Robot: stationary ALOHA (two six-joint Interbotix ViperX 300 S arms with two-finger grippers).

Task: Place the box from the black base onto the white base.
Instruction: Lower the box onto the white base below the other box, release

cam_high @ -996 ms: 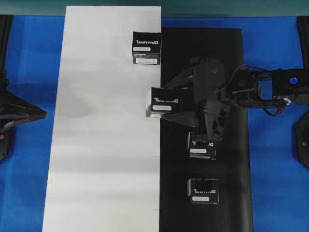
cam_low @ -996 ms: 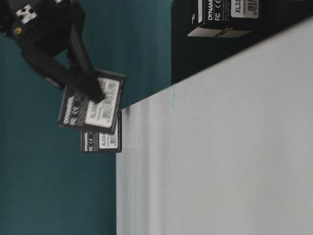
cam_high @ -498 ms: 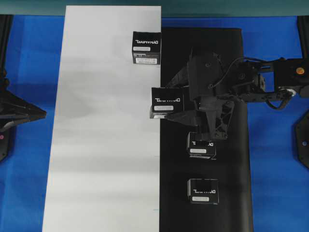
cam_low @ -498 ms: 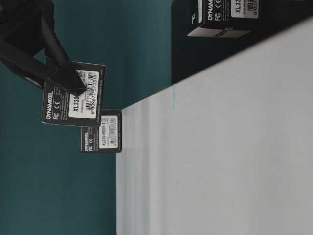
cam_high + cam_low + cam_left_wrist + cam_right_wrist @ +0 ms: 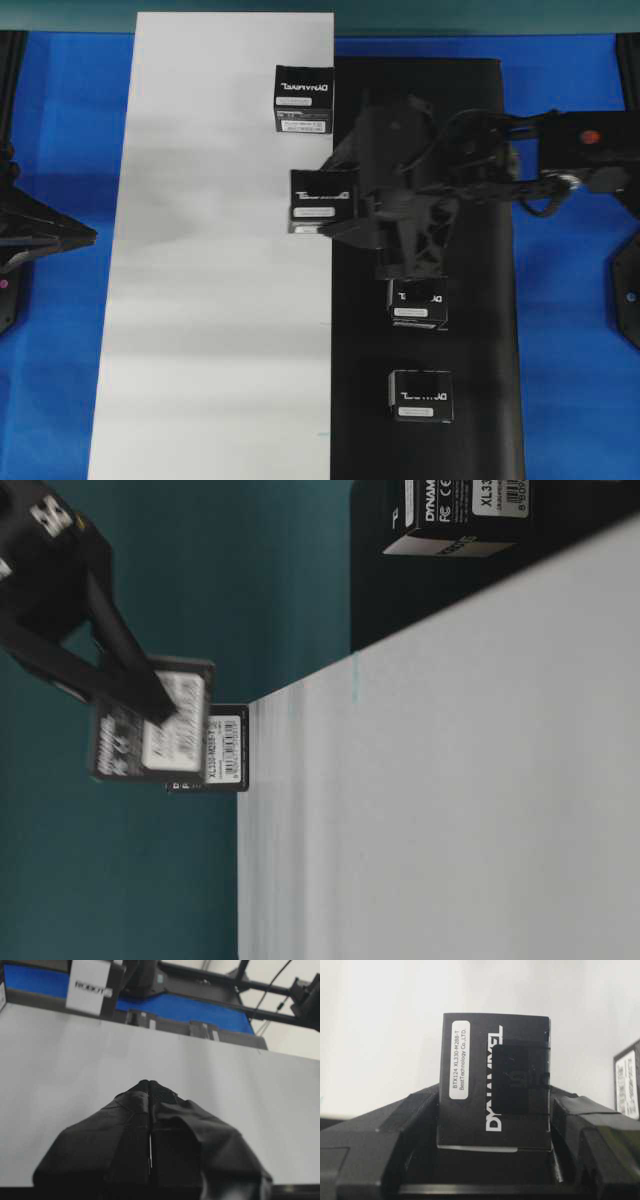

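At the 6 o'clock end of the black base (image 5: pixel 480 400) in the overhead view, two look-alike boxes sit one above the other, the nearer box (image 5: pixel 420 394) in full sight and the second box (image 5: pixel 417 303) with its top edge tucked under the right arm's wrist. Toward the middle, the right gripper (image 5: pixel 345 210) is clamped on the box (image 5: pixel 320 198), its fingers pressed against the two side faces as the right wrist view confirms (image 5: pixel 495 1085); from overhead the lower finger and much of the wrist merge with the black sheet and are hard to separate. The box hangs over the 3 o'clock edge of the white base (image 5: pixel 200 300), and the table-level view shows it raised off the sheet and tilted, though blurred there so its label cannot be read (image 5: pixel 150 720). At 12 o'clock a fourth box (image 5: pixel 303 99) rests on the white base near its border with the black one. The left gripper (image 5: pixel 150 1091) has its jaws pressed together above the blue table; in the overhead view only part of that arm shows at the 9 o'clock edge. Compared with a second ago, the held box has shifted toward 10 o'clock, still straddling the seam but now a little more than half over the white base, and the right arm has stretched further across; the other three boxes have not moved.
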